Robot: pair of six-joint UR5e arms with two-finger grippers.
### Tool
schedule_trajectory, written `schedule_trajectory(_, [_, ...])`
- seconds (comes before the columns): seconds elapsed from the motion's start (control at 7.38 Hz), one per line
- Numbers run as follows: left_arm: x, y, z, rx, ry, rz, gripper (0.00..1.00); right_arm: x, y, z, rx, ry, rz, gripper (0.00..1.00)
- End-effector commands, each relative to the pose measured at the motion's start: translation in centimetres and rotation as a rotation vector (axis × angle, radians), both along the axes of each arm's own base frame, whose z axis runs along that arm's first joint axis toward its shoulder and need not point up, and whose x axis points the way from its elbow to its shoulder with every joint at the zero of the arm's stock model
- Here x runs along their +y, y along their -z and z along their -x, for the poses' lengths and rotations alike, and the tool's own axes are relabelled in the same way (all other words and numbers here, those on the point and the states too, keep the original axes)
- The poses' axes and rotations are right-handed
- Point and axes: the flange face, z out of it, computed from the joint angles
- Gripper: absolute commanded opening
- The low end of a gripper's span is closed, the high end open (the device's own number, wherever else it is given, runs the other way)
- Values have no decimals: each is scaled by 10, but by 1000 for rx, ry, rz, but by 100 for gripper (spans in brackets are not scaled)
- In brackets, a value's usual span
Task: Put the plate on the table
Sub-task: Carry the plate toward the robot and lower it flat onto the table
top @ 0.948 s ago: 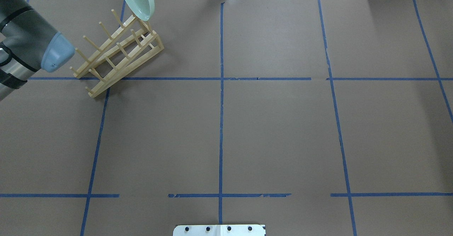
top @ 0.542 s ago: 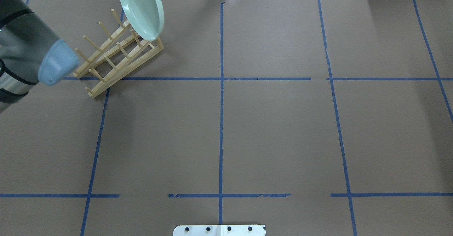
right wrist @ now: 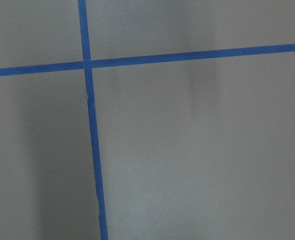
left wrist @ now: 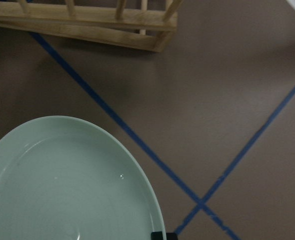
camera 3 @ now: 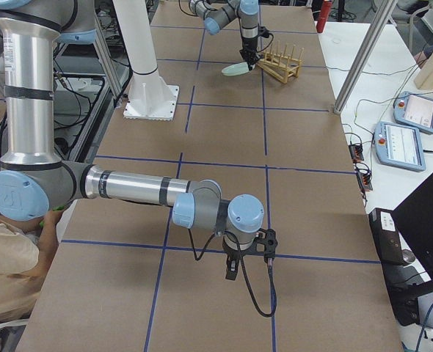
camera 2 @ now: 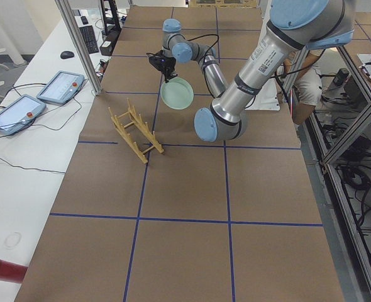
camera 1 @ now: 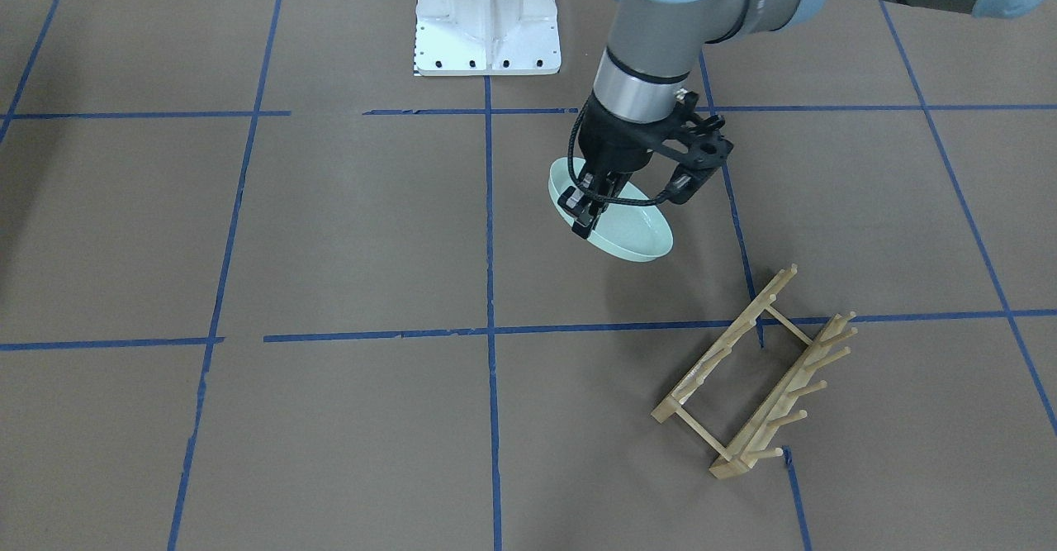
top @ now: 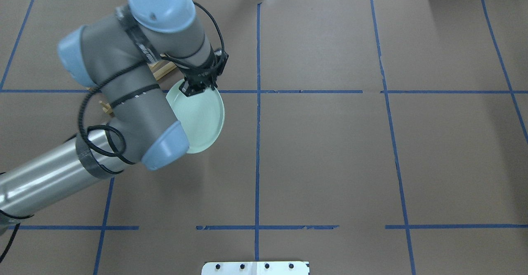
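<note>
Just right of centre in the front-facing view, the left gripper (camera 1: 585, 216) is clamped on the rim of the plate (camera 1: 636, 237); the plate hangs tilted, hollow face up, over the table (camera 1: 330, 229); its low edge seems clear of the paper, though the angle leaves that unsure; the wooden rack (camera 1: 756, 377) stands apart at lower right; the right gripper (camera 3: 233, 268), low in the right-side view, points down near a tape line, and whether its jaws are apart I cannot tell.
</note>
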Motion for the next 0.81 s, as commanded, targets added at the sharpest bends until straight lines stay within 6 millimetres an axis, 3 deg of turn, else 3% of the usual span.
schedule_trajectory(0.0, [25,-35,-92,-202,-163,35,0,0,0,0,0,0,0,100])
schedule_trajectory(0.27, [35,-48,-100,-238,-181,45,0,0,0,0,0,0,0,100])
schedule_trajectory(0.54, [40,-47,-102,-249,-176,12,100,0,0,0,0,0,0,100])
schedule_trajectory(0.68, [38,-39,-96,-241,-227,-49,100,0,0,0,0,0,0,100])
